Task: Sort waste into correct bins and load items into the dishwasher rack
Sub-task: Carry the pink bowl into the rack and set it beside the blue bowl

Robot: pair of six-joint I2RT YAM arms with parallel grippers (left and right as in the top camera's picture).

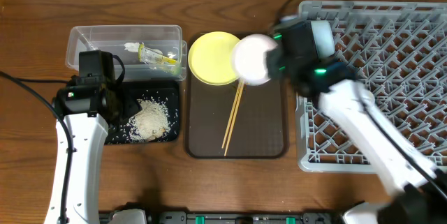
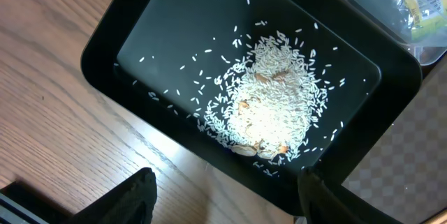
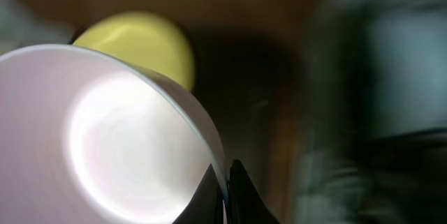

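Note:
My right gripper [image 1: 274, 62] is shut on the rim of the white bowl [image 1: 253, 59] and holds it in the air over the brown tray, between the yellow plate [image 1: 211, 56] and the grey dishwasher rack [image 1: 391, 49]. In the right wrist view the bowl [image 3: 105, 140] fills the left, with my fingers [image 3: 227, 185] pinching its rim and the plate [image 3: 140, 42] behind. The chopsticks [image 1: 233, 115] lie on the tray. My left gripper [image 2: 227, 199] is open above the table at the near edge of the black tray [image 2: 105, 49], which holds the rice scraps [image 2: 269, 109]. The snack wrapper [image 1: 155, 55] lies in the clear tub [image 1: 84, 42].
The dark brown serving tray [image 1: 262, 123] lies in the middle between the bins and the rack. A black cable [image 1: 31, 91] runs across the table at the left. The blue bowl stands in the rack and the green cup is out of view.

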